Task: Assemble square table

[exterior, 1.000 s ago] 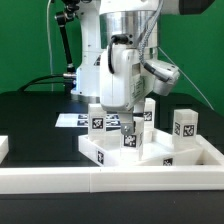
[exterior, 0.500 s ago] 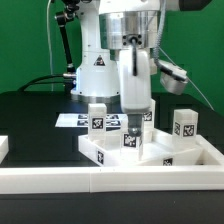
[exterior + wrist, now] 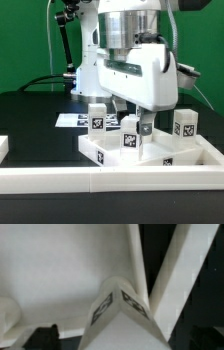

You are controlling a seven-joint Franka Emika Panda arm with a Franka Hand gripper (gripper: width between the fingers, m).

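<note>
On the black table, close to the white rail [image 3: 110, 182] that runs along the front, lies the square top [image 3: 150, 152] with its raised rim. Several legs stand up from it: one at the exterior view's left [image 3: 97, 117], one in the middle [image 3: 131, 133] and one at the exterior view's right [image 3: 185, 124], each with a black-and-white tag. Behind them, flat on the table, is the marker board [image 3: 70, 120].

The gripper [image 3: 134, 122] hangs over the top, right above the middle leg. Its fingers [image 3: 146, 126] are spread wide and the middle leg stands between them; they hold nothing. In the wrist view the leg [image 3: 122, 314] is very near to the camera, standing between the two dark fingertips [image 3: 42, 335], but with space on both sides, so it is not gripped.

I think the step in hand is the fixing of the legs into the top. The middle leg seems set in its place and the gripper is free of it. Whether this leg is fully tight I cannot tell. If it is not tight, the next move asks the fingers to close on it straight, and turn. If it is tight, the arm must rise clear without knocking the leg, and go to another one. The legs stand close to each other, so the wide fingers need care there.
</note>
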